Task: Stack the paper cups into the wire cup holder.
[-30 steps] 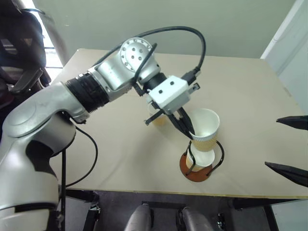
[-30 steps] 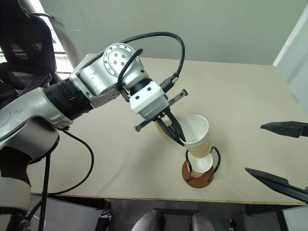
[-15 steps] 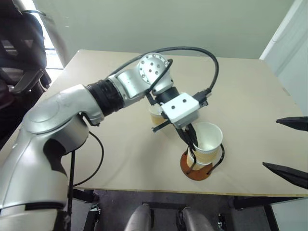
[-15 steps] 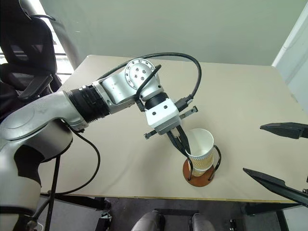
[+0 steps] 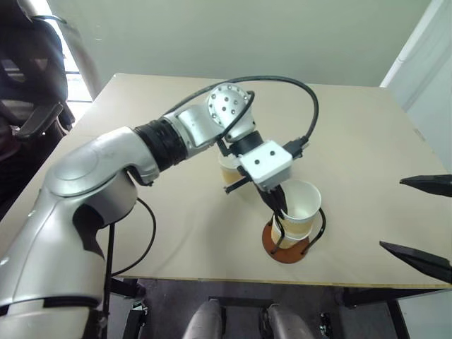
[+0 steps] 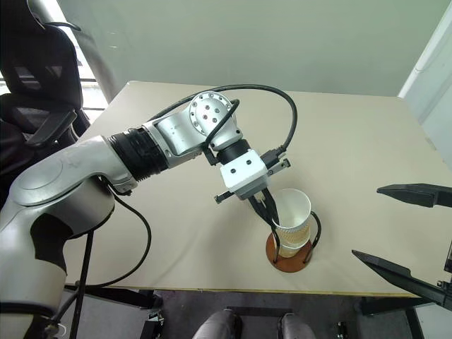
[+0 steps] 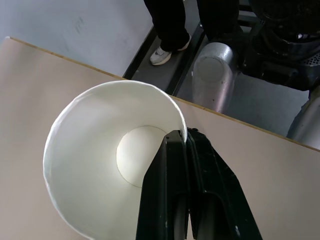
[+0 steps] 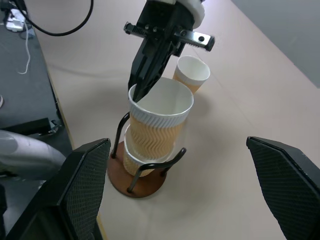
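My left gripper [image 5: 280,210] is shut on the near rim of a tan-orange paper cup [image 5: 302,206], one finger inside the white wall and one outside, as the left wrist view shows [image 7: 186,136]. That cup sits nested in a second cup [image 8: 134,161] inside the wire cup holder [image 8: 142,186], between its black wire loops. The holder's reddish-brown base [image 5: 272,245] rests near the table's front edge. A third cup [image 5: 227,169] stands upright on the table just behind my left wrist. My right gripper [image 5: 392,213] hangs open to the right of the holder, with nothing between its fingers.
The beige table [image 5: 176,212] has its front edge just below the holder. A black chair [image 5: 28,78] stands off the table's left side. My left arm's black cable [image 5: 311,106] arches over the middle of the table.
My left gripper has come down with its cup, which hung tilted above the holder and now sits nested in the lower cup. The right gripper has kept still.
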### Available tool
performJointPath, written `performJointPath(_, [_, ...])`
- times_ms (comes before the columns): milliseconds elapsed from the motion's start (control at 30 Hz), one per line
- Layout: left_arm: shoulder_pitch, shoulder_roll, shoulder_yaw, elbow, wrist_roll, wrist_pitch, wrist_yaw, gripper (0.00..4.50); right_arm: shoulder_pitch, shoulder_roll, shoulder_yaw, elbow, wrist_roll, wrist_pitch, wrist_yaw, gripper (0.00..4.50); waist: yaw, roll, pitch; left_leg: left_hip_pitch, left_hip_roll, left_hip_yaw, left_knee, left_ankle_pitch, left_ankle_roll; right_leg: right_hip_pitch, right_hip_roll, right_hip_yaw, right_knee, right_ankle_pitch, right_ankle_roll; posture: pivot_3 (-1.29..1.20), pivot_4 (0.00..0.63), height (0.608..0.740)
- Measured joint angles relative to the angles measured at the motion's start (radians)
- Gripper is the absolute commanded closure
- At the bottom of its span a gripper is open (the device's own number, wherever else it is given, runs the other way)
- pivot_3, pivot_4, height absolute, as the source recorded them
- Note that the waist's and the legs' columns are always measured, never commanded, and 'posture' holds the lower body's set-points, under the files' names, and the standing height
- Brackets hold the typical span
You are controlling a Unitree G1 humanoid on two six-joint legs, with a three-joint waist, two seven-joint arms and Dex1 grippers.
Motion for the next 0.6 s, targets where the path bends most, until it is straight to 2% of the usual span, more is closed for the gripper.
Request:
performJointPath(67, [0.0, -0.001, -0.004, 0.004, 0.004, 0.005, 0.0, 4.47, 0.002, 0.0, 0.014, -0.001, 0.0, -0.013, -0.013, 0.0, 0.0, 0.0, 0.0, 0.0, 0.0, 0.0, 0.0, 0.0, 0.0, 0.0, 0.0, 0.0, 0.0, 0.0, 0.001, 0.0, 0.15, 0.74])
performJointPath(167, [0.0, -0.013, -0.004, 0.017, 0.014, 0.026, -0.001, 3.82, 0.011, 0.0, 0.025, -0.002, -0.001, -0.024, -0.02, 0.0, 0.0, 0.0, 0.0, 0.0, 0.0, 0.001, 0.001, 0.0, 0.001, 0.0, 0.0, 0.001, 0.0, 0.001, 0.001, 0.0, 0.15, 0.74])
performJointPath(333, [0.002, -0.029, -0.001, 0.039, 0.032, 0.046, -0.001, 2.05, 0.022, 0.001, 0.027, -0.003, -0.001, -0.038, -0.029, 0.0, 0.0, 0.0, 0.0, 0.0, 0.0, 0.002, 0.001, 0.0, 0.001, 0.0, -0.001, 0.001, 0.0, 0.001, 0.002, 0.0, 0.15, 0.74])
performJointPath(400, [0.008, -0.034, 0.009, 0.047, 0.04, 0.049, -0.002, 1.21, 0.025, 0.001, 0.029, -0.003, -0.002, -0.044, -0.029, 0.0, 0.0, 0.0, 0.0, 0.0, 0.0, 0.002, 0.001, 0.0, 0.001, 0.0, -0.001, 0.001, 0.0, 0.001, 0.002, 0.0, 0.15, 0.74])
performJointPath(500, [0.034, -0.086, 0.079, 0.106, 0.074, 0.069, -0.003, 0.18, 0.027, 0.0, 0.034, -0.001, -0.007, -0.054, -0.029, 0.0, 0.002, 0.0, 0.0, 0.0, 0.0, 0.002, 0.002, 0.0, 0.001, 0.0, -0.001, 0.001, -0.001, 0.001, 0.003, 0.0, 0.15, 0.74])
performJointPath(533, [0.042, -0.112, 0.112, 0.136, 0.091, 0.079, -0.003, 0.04, 0.027, 0.0, 0.041, -0.001, -0.011, -0.058, -0.029, 0.0, 0.003, 0.0, 0.0, -0.001, 0.0, 0.002, 0.003, 0.0, 0.002, 0.0, -0.001, 0.001, -0.001, 0.002, 0.003, 0.0, 0.15, 0.74])
performJointPath(600, [0.057, -0.163, 0.213, 0.195, 0.126, 0.102, -0.003, 0.04, 0.026, 0.0, 0.063, 0.0, -0.022, -0.066, -0.029, 0.0, 0.004, 0.0, 0.0, -0.001, 0.0, 0.003, 0.005, -0.001, 0.003, 0.0, -0.001, 0.002, -0.001, 0.003, 0.005, 0.0, 0.15, 0.74])
